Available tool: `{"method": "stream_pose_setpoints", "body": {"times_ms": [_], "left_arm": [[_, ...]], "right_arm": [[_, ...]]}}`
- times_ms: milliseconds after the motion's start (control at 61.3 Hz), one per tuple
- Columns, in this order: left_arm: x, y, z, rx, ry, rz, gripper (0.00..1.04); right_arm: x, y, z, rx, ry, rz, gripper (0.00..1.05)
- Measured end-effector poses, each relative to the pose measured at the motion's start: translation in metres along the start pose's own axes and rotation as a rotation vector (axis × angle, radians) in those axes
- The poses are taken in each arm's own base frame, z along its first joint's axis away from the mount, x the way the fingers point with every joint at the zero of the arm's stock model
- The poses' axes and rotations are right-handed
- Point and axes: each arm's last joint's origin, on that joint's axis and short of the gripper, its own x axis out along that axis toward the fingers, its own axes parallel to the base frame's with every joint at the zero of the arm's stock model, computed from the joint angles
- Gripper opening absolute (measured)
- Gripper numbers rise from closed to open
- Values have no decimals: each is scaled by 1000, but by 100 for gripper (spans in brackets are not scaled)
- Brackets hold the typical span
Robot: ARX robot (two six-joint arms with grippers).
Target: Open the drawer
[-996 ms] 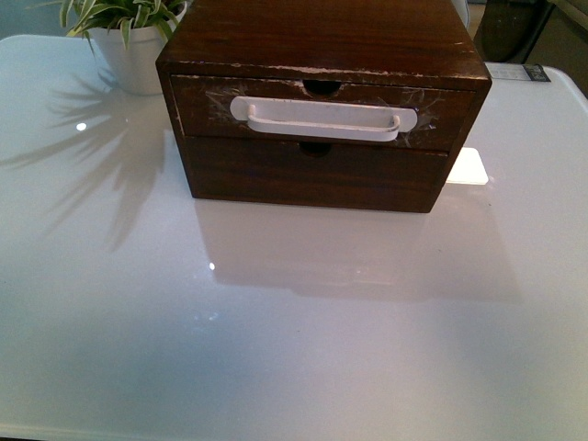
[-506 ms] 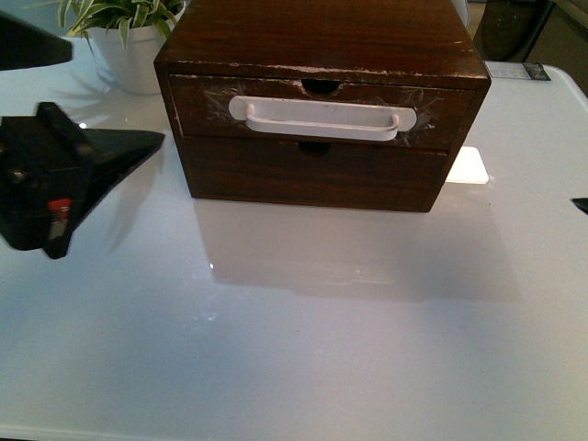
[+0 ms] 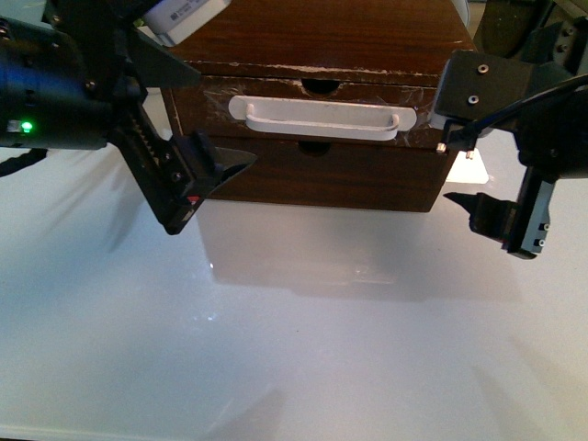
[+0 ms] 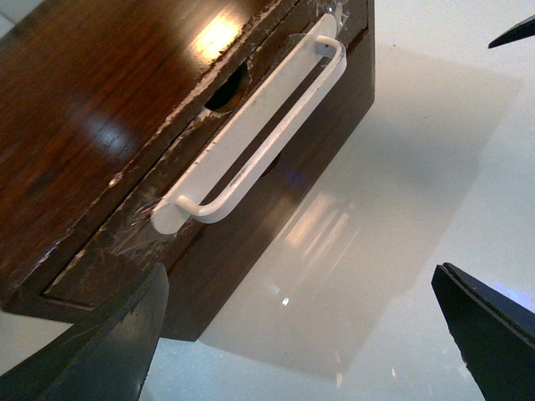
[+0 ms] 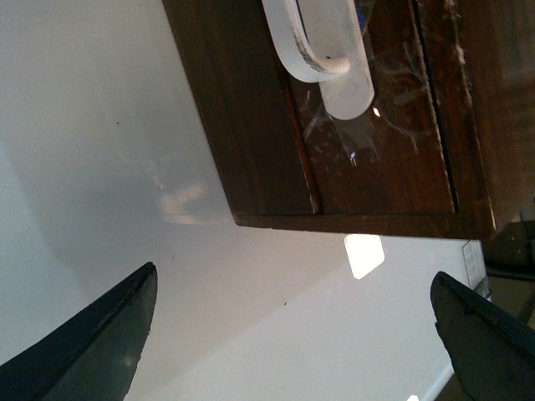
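A dark brown wooden chest (image 3: pixel 322 37) stands at the back of the white table. Its top drawer (image 3: pixel 213 103) has a scratched dark brown front, a long white bar handle (image 3: pixel 322 118) and a semicircular notch (image 3: pixel 321 86), and sits flush in the chest. My left gripper (image 3: pixel 220 119) is open in front of the chest's left corner, touching nothing. My right gripper (image 3: pixel 450 152) is open at the chest's right corner, empty. The left wrist view shows the handle (image 4: pixel 251 134) beyond the open gripper (image 4: pixel 305 334). The right wrist view shows the handle's end (image 5: pixel 322 42) beyond the open gripper (image 5: pixel 292 334).
Below the top drawer is a plain handle-less drawer front (image 3: pixel 312 175). The glossy white table (image 3: pixel 294 349) stretches toward me. A bright square patch (image 5: pixel 364 255) lies on the table beside the chest's right side. My arms hide the things behind the chest's corners.
Both arms have swung in from the sides to the chest's front corners, the left one earlier. The chest and drawer have not moved.
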Motion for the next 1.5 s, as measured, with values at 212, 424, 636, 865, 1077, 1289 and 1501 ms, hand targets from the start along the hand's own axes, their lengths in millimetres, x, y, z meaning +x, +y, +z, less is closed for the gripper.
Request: {"method": "stream_pose_setpoints", "body": {"times_ms": [212,424,636,865,1077,1289,1501], "left_arm": [[23,4,4,22,4,-40,96],[44,9,11,29,-9,-77,96],[58,10,9,24,0,-109,96],[68,7,7,20,1,-143,96],[78,9,9,17,0,-165,96],[88,13,8,7,10,-179,96],[96,16,10,4,8,-189,96]], "right_arm": [[23,1,16,-63,-28,37,96],[41,-4,24,-93,-53,53,96],[53,-9,28,-95,-94,65,96],[64,-8,32,-99,-122,94,96],[67,-8,39,-105,-151,110,96],[69,-9,41,-106,-162,119,96],[72,-7,41,-104,-163,142,96]]}}
